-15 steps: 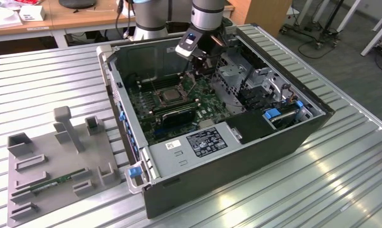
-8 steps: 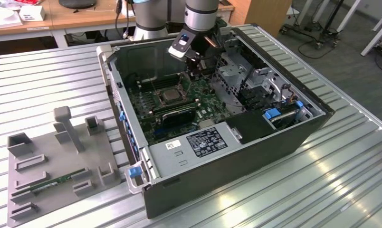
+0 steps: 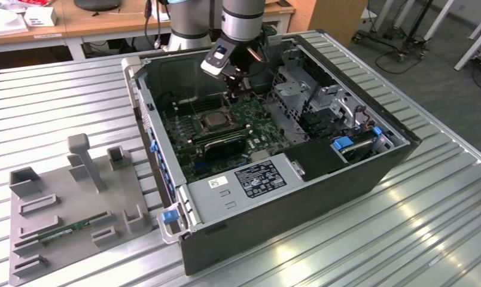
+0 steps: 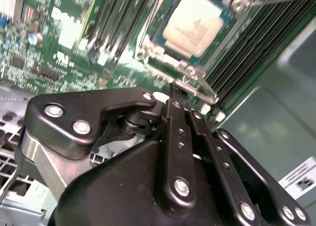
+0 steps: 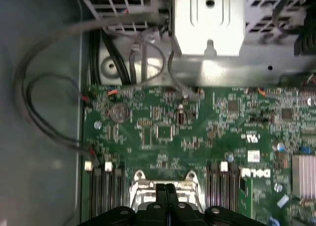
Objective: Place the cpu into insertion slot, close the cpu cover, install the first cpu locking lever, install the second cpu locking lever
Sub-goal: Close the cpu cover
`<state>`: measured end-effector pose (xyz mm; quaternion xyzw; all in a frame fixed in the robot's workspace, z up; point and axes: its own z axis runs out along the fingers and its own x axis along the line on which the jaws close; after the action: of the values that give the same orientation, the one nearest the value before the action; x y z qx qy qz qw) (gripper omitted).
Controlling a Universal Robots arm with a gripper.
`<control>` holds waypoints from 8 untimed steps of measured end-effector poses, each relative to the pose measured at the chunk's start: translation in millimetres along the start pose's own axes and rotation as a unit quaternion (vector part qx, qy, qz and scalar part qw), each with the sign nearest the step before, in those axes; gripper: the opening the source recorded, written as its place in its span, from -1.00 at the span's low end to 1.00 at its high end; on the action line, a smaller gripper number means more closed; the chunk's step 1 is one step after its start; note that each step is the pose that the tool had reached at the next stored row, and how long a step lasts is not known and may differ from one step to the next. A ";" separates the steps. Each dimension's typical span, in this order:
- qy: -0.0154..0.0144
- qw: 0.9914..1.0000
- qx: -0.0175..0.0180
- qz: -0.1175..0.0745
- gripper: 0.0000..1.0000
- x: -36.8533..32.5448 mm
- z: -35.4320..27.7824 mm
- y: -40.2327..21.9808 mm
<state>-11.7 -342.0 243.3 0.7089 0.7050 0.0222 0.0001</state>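
Ribbed metal tabletop (image 3: 432,227) carries an open computer case (image 3: 304,203). Within it the cpu (image 4: 193,24) sits in the insertion slot (image 3: 203,121) on the green motherboard (image 5: 197,132), with the silver cpu cover (image 4: 165,57) standing open beside it. Just beside that socket hangs the gripper (image 5: 165,188), its fingers pressed together on nothing (tips near the frame's edge, contact unclear). On the exterior view's left, a grey fixture tray (image 3: 33,203) holds a green memory stick (image 3: 69,230).
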 end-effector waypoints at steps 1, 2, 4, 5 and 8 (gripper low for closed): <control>0.000 1.000 0.000 0.000 -0.79 0.0 0.1 -2.7; 0.000 1.000 0.000 0.000 -0.79 0.0 0.1 -5.4; 0.000 1.000 0.000 0.000 -0.79 -0.1 0.3 -10.7; 0.000 1.000 0.000 0.000 -0.79 -0.1 0.3 -12.7; 0.000 1.000 0.000 0.000 -0.79 -0.1 0.3 -14.4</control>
<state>-26.1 -341.9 242.6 0.7092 0.7047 0.0221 0.0001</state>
